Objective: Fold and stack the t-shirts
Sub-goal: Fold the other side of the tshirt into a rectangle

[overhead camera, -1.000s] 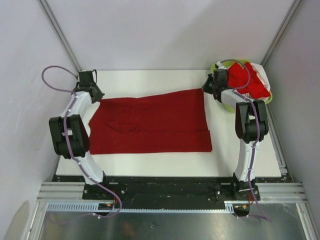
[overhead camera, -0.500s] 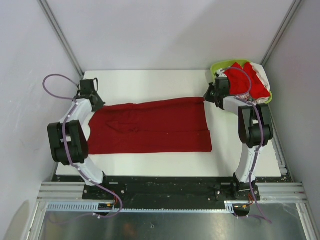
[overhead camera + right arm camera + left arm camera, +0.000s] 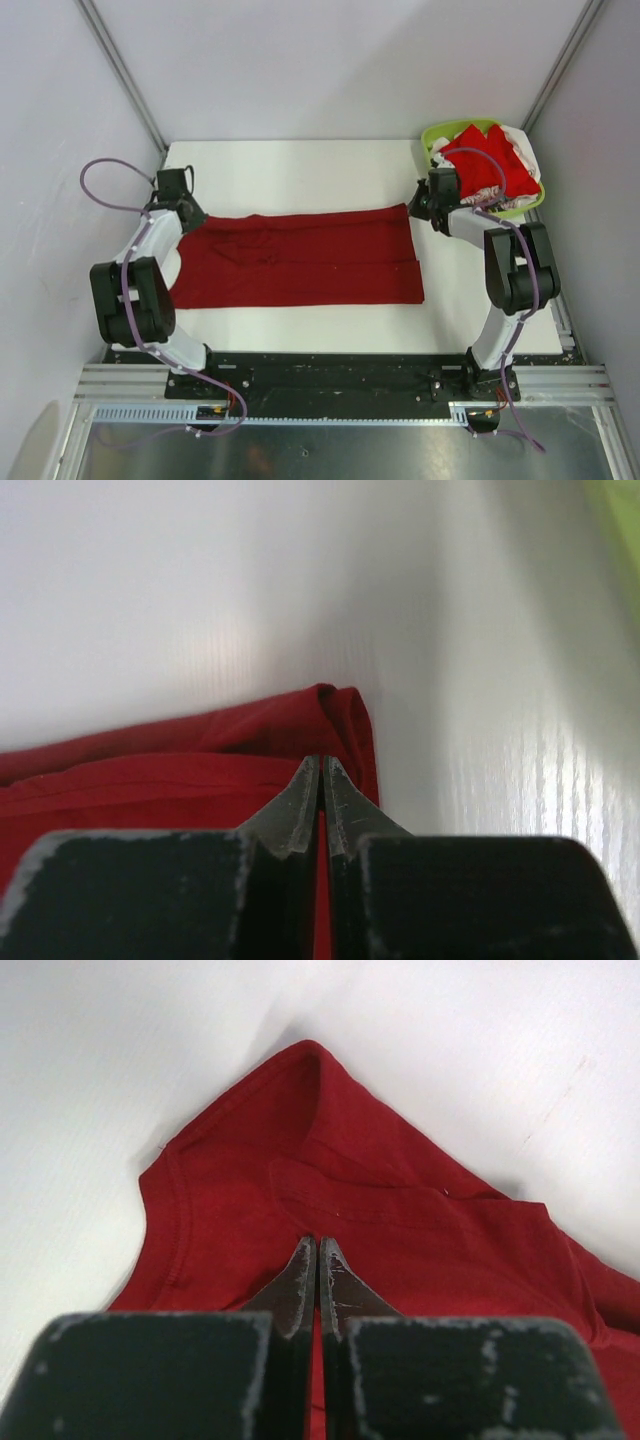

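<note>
At the near edge, the two arms are bolted to a metal rail [image 3: 340, 385], the left arm [image 3: 130, 295] bending up the left side of the white table [image 3: 300, 165] and the right arm [image 3: 515, 265] up the right side.

Just beyond the rail, a dark red shirt [image 3: 300, 265] lies flat across the middle of the table, stretched from left to right. Its near edge runs straight and close to the table's front. A fold line crosses it lengthwise, and its far part lies doubled over the rest.

The left gripper [image 3: 190, 213] sits at the shirt's far left corner. In the left wrist view its fingers [image 3: 300, 1275] are pressed together with a sliver of red cloth showing between them, so it is pinching the shirt. A seamed hem and a folded point of fabric lie just ahead of the tips.

The right gripper [image 3: 413, 205] sits at the shirt's far right corner. Its fingers [image 3: 298, 800] are likewise clamped together with red cloth between them, and the doubled edge of the shirt ends just past the tips on the bare white surface.

Farther back, in the far right corner, a lime-green basket [image 3: 432, 133] holds a heap of brighter red shirts [image 3: 490, 160] mixed with some white cloth [image 3: 524, 138]. The heap spills over the basket's rim.
</note>
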Controlling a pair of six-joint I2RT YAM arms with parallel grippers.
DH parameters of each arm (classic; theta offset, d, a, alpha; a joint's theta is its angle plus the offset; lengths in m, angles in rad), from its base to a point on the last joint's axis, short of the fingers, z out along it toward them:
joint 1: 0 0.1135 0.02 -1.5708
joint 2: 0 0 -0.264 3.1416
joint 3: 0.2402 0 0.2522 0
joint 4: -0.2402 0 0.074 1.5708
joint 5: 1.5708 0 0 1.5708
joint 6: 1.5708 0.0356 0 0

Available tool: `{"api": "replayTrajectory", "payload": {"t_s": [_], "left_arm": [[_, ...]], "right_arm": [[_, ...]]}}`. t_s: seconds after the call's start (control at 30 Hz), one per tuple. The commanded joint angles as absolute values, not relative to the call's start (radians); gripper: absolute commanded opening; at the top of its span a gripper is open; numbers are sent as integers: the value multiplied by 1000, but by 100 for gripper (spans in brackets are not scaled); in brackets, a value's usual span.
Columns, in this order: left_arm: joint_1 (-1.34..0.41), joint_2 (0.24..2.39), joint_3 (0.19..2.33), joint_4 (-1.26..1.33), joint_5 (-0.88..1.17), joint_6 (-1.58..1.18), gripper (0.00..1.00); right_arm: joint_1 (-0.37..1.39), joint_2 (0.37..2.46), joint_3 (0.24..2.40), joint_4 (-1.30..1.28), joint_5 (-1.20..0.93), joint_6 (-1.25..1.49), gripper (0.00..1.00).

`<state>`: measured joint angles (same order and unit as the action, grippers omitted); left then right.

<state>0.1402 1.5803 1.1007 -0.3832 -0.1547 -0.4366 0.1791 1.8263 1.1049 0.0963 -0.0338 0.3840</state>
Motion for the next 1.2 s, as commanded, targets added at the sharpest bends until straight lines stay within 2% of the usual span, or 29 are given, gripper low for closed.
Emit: {"api": "replayTrajectory", "payload": {"t_s": [0.0,0.37,1.17], "left_arm": [[156,1515,1085,-374,-179,-424,0],[159,1479,1073,-399,-191,-413,0],[164,1391,972,-425,-217,-438,0]], "right_arm": [[190,1771,1056,107,0,413,5],[191,1723,1025,54,68,434,0],[221,1638,919,19,78,470,0]]}}
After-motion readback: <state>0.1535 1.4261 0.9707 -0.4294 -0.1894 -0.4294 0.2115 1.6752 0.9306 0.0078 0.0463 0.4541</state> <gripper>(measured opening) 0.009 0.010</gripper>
